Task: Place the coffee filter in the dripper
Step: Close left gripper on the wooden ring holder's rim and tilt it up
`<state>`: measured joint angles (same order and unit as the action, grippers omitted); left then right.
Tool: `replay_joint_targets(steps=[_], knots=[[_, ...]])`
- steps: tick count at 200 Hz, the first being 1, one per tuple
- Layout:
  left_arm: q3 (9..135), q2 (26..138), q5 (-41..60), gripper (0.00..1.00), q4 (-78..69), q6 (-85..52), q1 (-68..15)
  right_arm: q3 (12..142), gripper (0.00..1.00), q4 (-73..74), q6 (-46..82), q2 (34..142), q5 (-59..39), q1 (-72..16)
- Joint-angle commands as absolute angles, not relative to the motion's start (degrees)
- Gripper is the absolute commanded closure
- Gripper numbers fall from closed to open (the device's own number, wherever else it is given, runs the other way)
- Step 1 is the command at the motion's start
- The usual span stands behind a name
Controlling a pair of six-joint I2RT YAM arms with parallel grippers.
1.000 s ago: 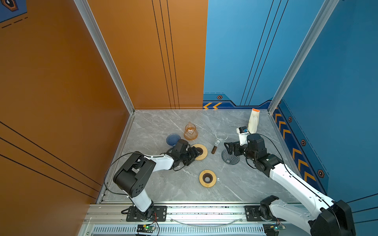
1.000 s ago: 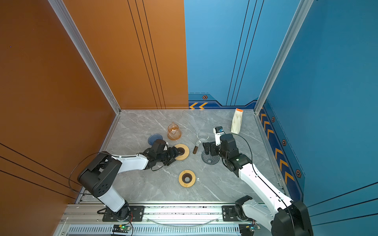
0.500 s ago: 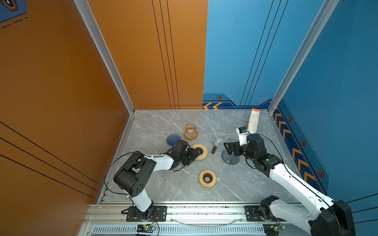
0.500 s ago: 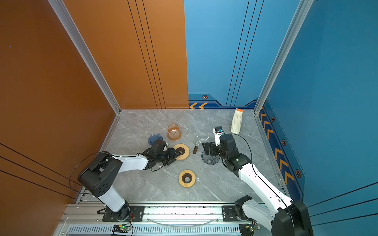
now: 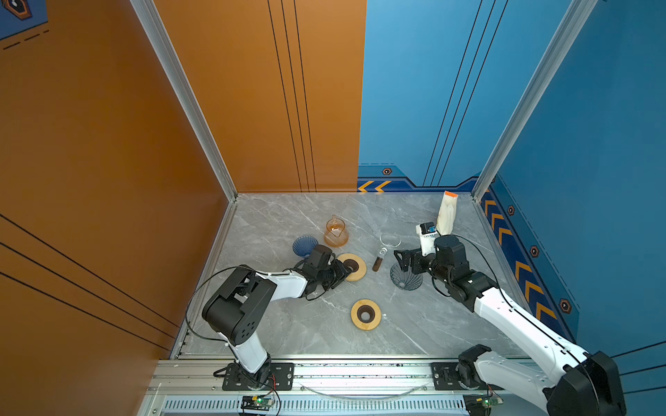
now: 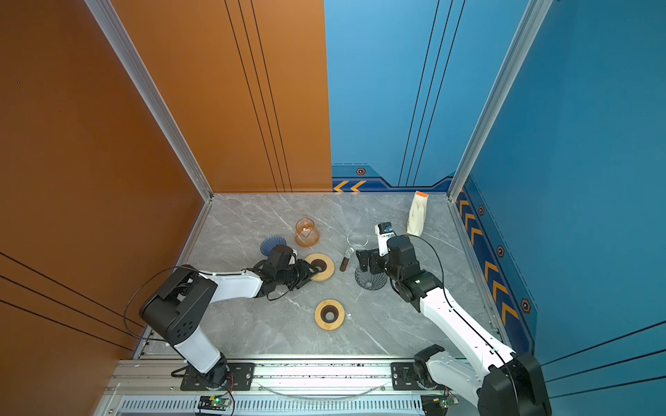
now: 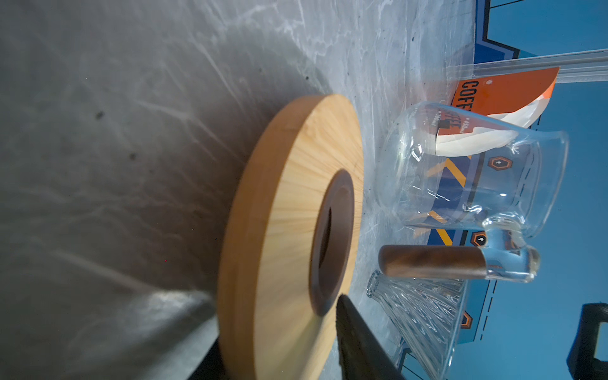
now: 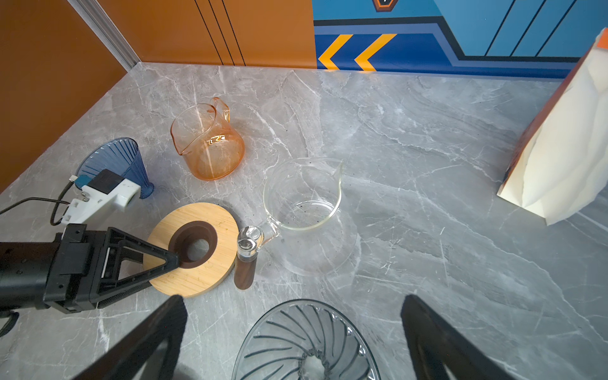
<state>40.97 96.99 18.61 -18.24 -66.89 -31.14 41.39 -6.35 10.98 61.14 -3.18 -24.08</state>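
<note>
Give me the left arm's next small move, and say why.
Probably close the left gripper firmly on the round bamboo ring with the dark brown collar: its jaws straddle the ring's edge, though a firm pinch cannot be confirmed. The right gripper hangs open over the smoky ribbed glass dripper, which likely seats in that ring.

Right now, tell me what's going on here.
The left claw straddles the edge of the far ring, with one finger over its top. I cannot tell whether it is gripping. The right claw hangs wide open above the grey dripper, which holds no filter. The filter pack stands untouched at the back, near the right wall.
</note>
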Motion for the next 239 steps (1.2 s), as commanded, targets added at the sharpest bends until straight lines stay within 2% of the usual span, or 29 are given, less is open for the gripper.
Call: replay_joint_targets(steps=[1,105,128,164,194,239], knots=[[42.1,96.5,19.5,0.60,-17.8,-65.7,-31.2,41.0,0.00,-5.1,10.7,61.3,-2.6,-24.5],[43.2,94.6,19.0,0.68,-17.6,-63.4,-32.0,40.8,0.00,-5.3,10.0,60.6,-2.3,-24.6],[43.4,94.3,19.2,0.77,-17.5,-62.8,-32.2,40.6,0.00,-5.2,10.1,60.5,-2.3,-24.6],[43.6,94.0,19.7,0.83,-17.6,-62.1,-32.5,40.5,0.00,-5.1,10.2,60.3,-2.3,-24.7],[44.1,93.3,20.0,0.91,-16.9,-61.4,-32.8,40.4,0.00,-4.6,10.2,60.1,-2.4,-24.7],[48.0,89.4,18.8,1.00,-6.9,-53.3,-33.6,40.6,0.00,-4.5,10.2,59.4,-2.3,-24.8]])
